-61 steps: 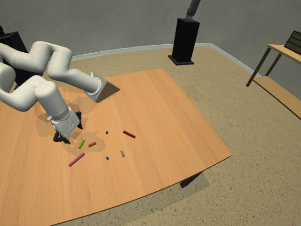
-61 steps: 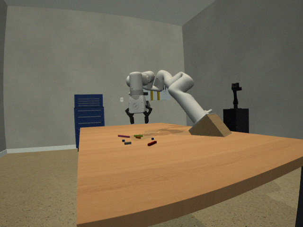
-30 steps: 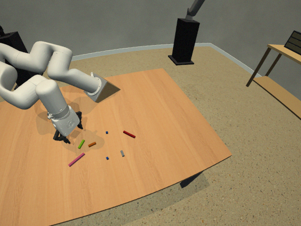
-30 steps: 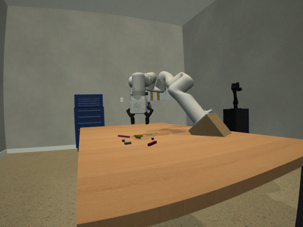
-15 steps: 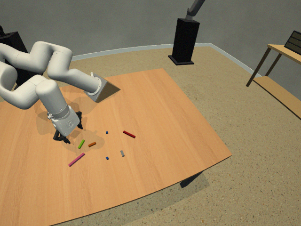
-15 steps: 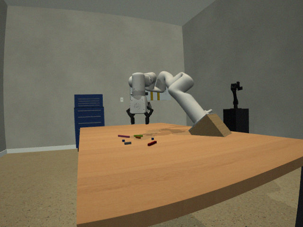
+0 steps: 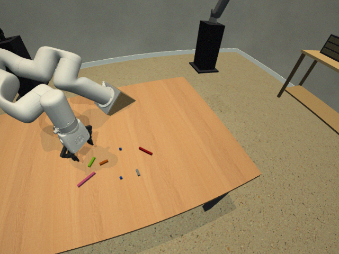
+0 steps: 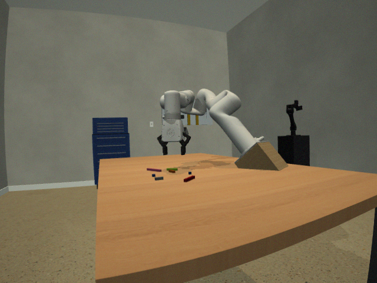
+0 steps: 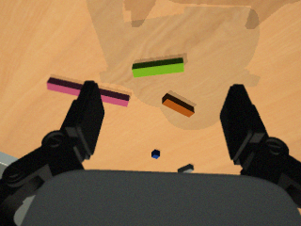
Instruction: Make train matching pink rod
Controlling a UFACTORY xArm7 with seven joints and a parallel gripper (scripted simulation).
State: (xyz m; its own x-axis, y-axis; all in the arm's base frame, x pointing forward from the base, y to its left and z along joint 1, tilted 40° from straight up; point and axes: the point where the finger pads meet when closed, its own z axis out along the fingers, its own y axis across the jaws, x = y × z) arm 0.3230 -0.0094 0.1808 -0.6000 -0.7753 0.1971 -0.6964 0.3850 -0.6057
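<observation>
With its fingers spread wide and empty, the gripper (image 7: 77,151) hovers in line with the lime rod (image 7: 91,161), and should descend squarely across that rod's narrow sides, beside the orange rod (image 7: 103,162).

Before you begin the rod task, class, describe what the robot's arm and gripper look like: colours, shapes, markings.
The arm is built of smooth, rounded, glossy white tubular segments, with a grey band at the wrist. It rises from a wedge-shaped wooden base. The gripper has a pale grey boxy body bearing a faint round emblem, and two black, angular linkage fingers. No cables show.
</observation>
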